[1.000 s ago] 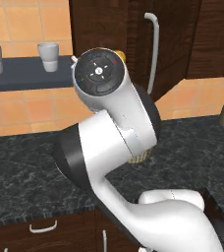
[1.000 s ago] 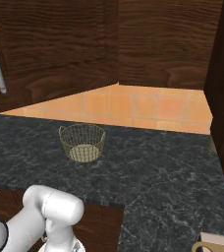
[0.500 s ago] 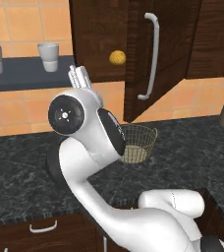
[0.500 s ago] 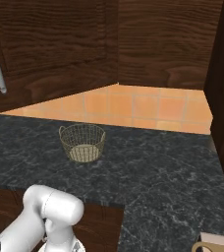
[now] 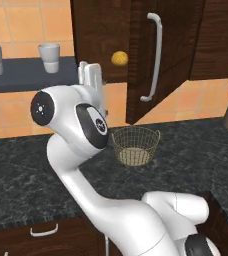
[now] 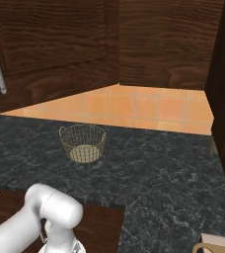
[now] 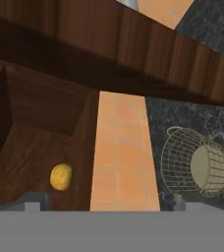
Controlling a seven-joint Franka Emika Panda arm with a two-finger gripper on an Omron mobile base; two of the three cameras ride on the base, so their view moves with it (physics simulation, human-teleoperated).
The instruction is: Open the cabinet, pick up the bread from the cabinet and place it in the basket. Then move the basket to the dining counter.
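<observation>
Reaching pincer [image 5: 91, 75]: jaws spread wide, grasping nothing
Cabinet [image 5: 158, 60]: door open
Bread [image 5: 118, 58]: inside cabinet
Basket [image 5: 135, 145]: on kitchen counter, about mid-depth

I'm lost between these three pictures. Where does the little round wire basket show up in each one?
Left base view: the round tan-gold wire mesh basket stands on the black speckled worktop, centre-right, below the open dark wood cabinet door.
Right base view: left of centre on the same worktop, below that door.
Hand view: lower right, turned sideways by the rolled camera.
Shared landmark: the orange tiled wall behind the basket.
</observation>
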